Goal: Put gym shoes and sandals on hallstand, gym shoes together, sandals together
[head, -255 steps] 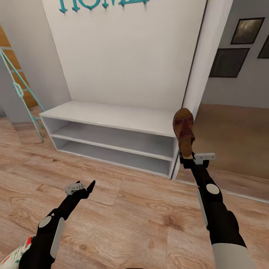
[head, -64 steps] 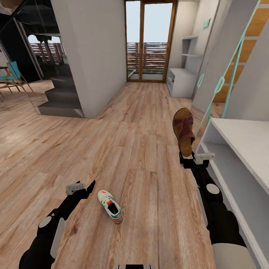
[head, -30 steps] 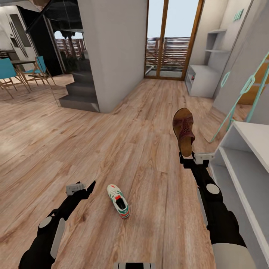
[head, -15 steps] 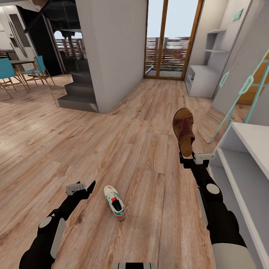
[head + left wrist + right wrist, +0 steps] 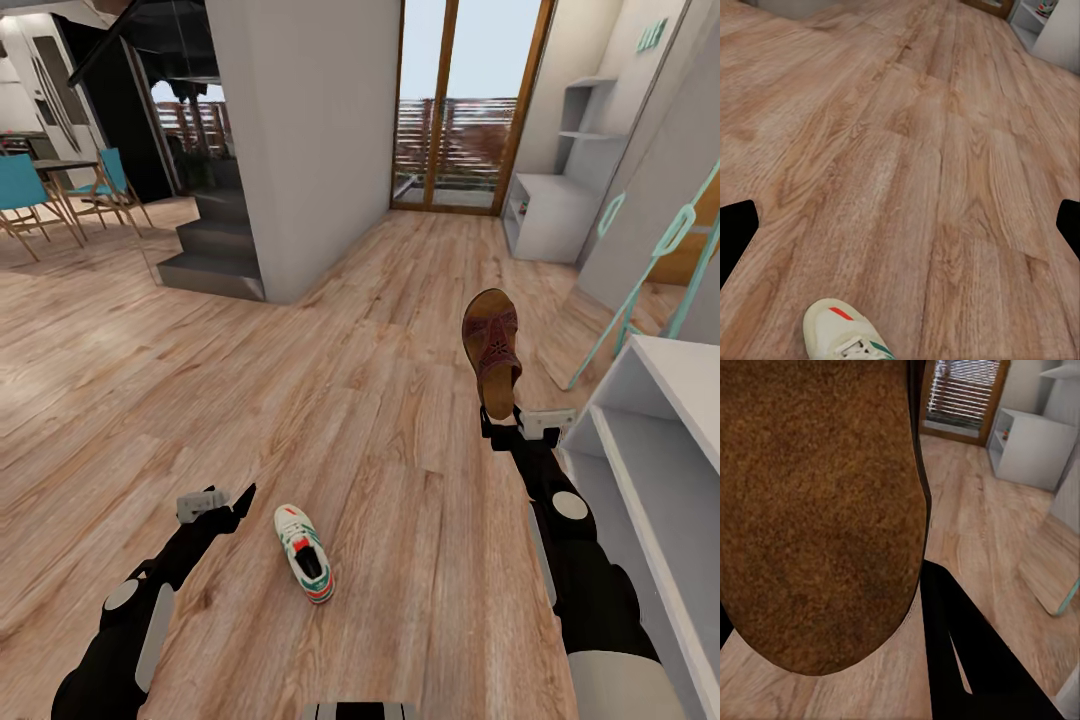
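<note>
One gym shoe [image 5: 303,552], white with green stripes and a red tongue, lies on the corridor floor [image 5: 380,400] just right of my left gripper [image 5: 228,497]. That gripper is open and empty; the left wrist view has the shoe's toe [image 5: 844,335] close below the spread fingers [image 5: 735,232]. My right gripper [image 5: 497,425] is shut on the heel of a dark brown sandal [image 5: 493,350], held upright in the air. Its tan sole [image 5: 817,510] fills much of the right wrist view. The hallstand [image 5: 555,205], pale with stepped upper shelves, stands far down the corridor beside the glass door.
A plain low white two-shelf bench [image 5: 660,420] is close on my right, with a teal ladder [image 5: 650,270] leaning behind it. A grey wall block [image 5: 300,140] and dark steps [image 5: 210,255] stand ahead left; blue chairs [image 5: 30,190] sit far left.
The whole picture has shifted slightly, so the camera moved. Both arms hold the same pose, with the sandal still held. The gym shoe lies in the same spot on the floor.
</note>
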Controlling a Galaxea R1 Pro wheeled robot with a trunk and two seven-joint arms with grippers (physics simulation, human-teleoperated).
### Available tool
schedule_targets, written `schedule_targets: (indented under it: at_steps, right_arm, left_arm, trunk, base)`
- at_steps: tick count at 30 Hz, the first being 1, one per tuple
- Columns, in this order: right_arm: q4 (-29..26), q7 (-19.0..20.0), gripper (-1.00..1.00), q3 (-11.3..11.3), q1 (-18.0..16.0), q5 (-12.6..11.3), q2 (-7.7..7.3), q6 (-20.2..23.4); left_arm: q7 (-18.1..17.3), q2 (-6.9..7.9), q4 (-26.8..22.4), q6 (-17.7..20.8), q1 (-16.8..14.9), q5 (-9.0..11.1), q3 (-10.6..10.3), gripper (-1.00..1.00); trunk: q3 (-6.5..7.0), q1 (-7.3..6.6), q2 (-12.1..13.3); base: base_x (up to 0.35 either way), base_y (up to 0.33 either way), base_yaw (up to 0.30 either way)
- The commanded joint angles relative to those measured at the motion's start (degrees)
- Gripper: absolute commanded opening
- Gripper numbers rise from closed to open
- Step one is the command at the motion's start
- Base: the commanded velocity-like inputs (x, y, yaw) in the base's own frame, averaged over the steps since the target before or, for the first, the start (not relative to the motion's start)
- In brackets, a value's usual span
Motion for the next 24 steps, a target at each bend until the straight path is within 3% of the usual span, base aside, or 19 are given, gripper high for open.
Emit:
schedule_targets:
  at_steps: [1,6,24]
  right_arm:
    - [-0.12,0.47,-1.0,-0.19,-0.02,0.31,0.07,0.33]
    - [-0.12,0.47,-1.0,-0.19,-0.01,0.31,0.06,0.33]
    - [-0.12,0.47,-1.0,-0.19,-0.02,0.31,0.06,0.33]
  left_arm:
    - [-0.42,-0.06,0.03,0.16,-0.05,0.37,0.17,1.0]
    - [-0.42,-0.06,0.03,0.16,-0.05,0.37,0.17,1.0]
    - [-0.42,-0.06,0.03,0.16,-0.05,0.37,0.17,1.0]
  trunk:
    - [-0.1,0.0,-0.02]
    - [-0.3,0.0,-0.02]
    - [-0.31,0.0,-0.02]
  base:
    - [0.071,-0.034,0.172]
    - [0.023,-0.011,0.131]
    - [0.029,-0.017,0.002]
